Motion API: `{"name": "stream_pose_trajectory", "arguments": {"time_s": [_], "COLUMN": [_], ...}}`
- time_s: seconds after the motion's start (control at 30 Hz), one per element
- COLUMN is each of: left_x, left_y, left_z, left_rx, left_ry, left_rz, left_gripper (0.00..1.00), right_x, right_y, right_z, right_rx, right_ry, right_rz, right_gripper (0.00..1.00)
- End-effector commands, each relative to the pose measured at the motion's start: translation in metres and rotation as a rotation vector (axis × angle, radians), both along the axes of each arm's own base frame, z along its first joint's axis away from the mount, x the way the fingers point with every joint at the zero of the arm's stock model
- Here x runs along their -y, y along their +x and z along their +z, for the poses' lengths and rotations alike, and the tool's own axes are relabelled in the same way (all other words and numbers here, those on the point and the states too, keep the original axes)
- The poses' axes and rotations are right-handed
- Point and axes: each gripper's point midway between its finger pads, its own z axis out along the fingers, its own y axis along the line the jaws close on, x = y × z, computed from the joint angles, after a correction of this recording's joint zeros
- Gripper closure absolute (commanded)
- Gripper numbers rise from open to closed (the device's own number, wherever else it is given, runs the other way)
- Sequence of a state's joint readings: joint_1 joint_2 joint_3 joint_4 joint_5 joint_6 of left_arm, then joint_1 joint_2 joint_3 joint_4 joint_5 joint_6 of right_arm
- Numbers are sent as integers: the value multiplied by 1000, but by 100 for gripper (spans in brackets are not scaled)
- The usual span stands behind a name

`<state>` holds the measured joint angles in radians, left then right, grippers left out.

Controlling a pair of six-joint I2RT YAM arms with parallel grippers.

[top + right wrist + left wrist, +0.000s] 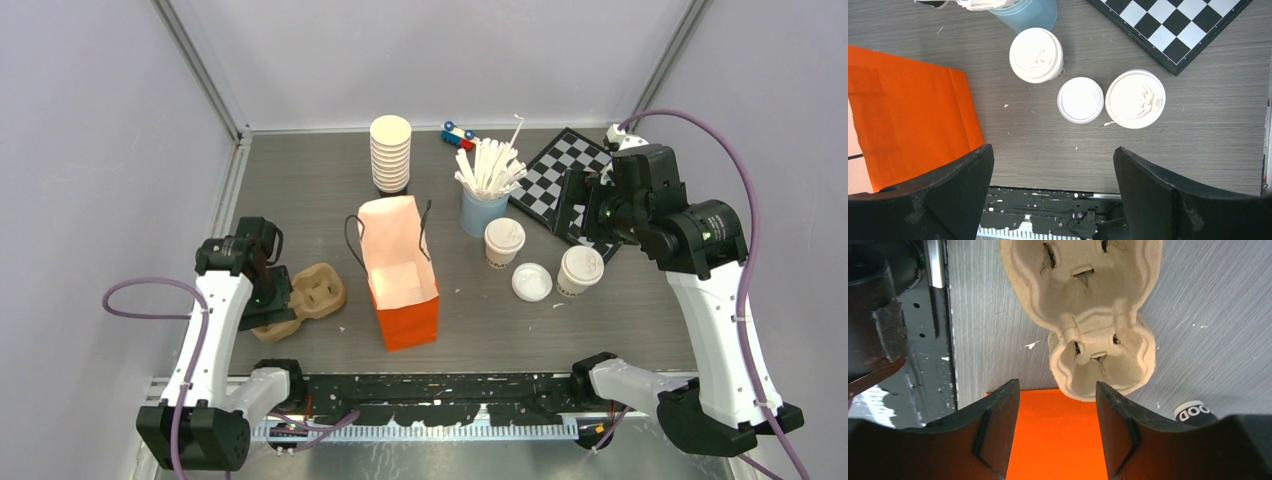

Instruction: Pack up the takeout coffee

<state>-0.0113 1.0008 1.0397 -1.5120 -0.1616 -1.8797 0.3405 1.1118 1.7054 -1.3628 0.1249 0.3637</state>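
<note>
Two lidded paper cups point(1036, 55) point(1135, 98), one loose lid point(1080, 100)
Your left pincer point(1057, 385), half-open and empty, hovers above the pulp tray's end (two rounded wells showing); your right pincer point(1053, 150) gapes wide, empty.

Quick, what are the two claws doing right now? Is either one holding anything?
Left gripper: open, at the cup carrier's end, nothing gripped.
Right gripper: open, holding nothing.
</note>
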Motion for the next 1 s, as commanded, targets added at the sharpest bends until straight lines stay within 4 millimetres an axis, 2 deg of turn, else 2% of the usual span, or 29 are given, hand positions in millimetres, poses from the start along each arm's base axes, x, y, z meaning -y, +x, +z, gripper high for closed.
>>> {"name": "stream_pose_trajectory", "arguments": {"time_s": [0.0, 0.3, 0.63, 0.8, 0.97], "left_x": [-14, -37, -31, -25, -23], "left_y": [17, 45, 46, 39, 44], "left_z": [-10, -27, -43, -48, -55], "left_rx": [51, 56, 4, -71, -48], "left_ry": [49, 98, 54, 27, 12], "left_rz": [129, 209, 219, 193, 194], "left_gripper": [42, 46, 48, 49, 49], "right_x": [-1, -2, -4, -8, -9], "right_y": [0, 2, 11, 15, 17], "right_z": [6, 1, -3, -5, -5], "right_rx": [35, 16, -1, -11, -11], "right_ry": [-2, -11, -26, -23, -22], "right_rz": [18, 25, 32, 38, 38], "right_gripper": [7, 7, 7, 7, 7]}}
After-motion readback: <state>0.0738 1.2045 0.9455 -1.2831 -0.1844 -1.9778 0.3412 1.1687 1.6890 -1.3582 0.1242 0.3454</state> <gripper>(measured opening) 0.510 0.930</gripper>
